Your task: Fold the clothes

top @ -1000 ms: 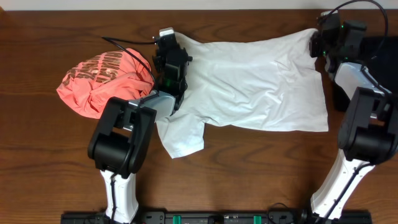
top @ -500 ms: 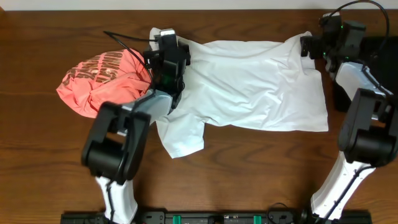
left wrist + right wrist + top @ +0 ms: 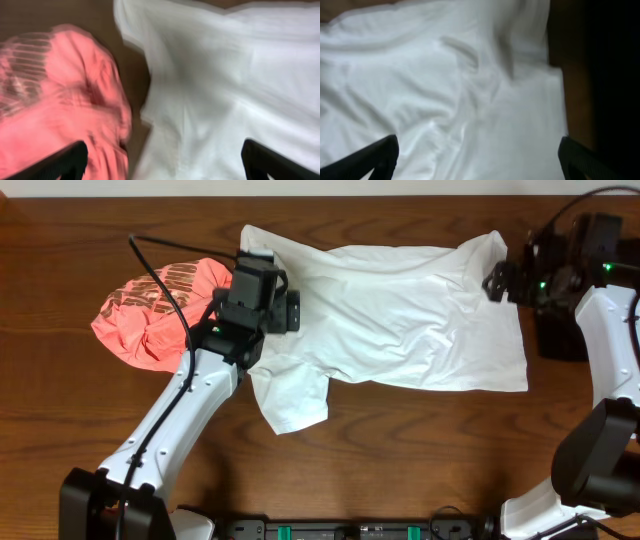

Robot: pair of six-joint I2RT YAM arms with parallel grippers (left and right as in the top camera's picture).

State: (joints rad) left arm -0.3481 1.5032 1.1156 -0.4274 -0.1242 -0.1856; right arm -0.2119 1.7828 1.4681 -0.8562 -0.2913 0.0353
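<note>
Overhead camera: a plain white short-sleeved T-shirt of thin fabric (image 3: pixel 400 310) lies spread and wrinkled across the middle of a dark brown wooden table (image 3: pixel 400 480). Its upper edge runs close to the table's far edge, and one sleeve points toward the near side. A crumpled coral-pink shirt with brownish lettering (image 3: pixel 150 315) sits bunched just beside it on the left. Bare wood runs along the whole near side between the two arm bases, and also left of the pink shirt.

Counted: two arms, two shirts, one black folded garment (image 3: pixel 560 330) at the right edge under the right arm, and one black cable (image 3: pixel 160 275) looping over the pink shirt. The left gripper (image 3: pixel 258 265) hangs above the T-shirt's left shoulder. The right gripper (image 3: pixel 497 282) is at the T-shirt's far right corner.

Left wrist camera, blurred: pink shirt (image 3: pixel 60 100) on the left, white T-shirt (image 3: pixel 225 75) on the right. A dark strip of wood (image 3: pixel 140 85) shows between them, which the arm hides from above. The left gripper (image 3: pixel 167 165) has its black tips in the lower corners, spread wide and gripping nothing.

Right wrist camera: white T-shirt (image 3: pixel 445 90) fills most of the view, bordered on the right by a strip of wood (image 3: pixel 572 110) and the black garment (image 3: pixel 615 75). The right gripper (image 3: pixel 480 160) is likewise spread wide and empty.
</note>
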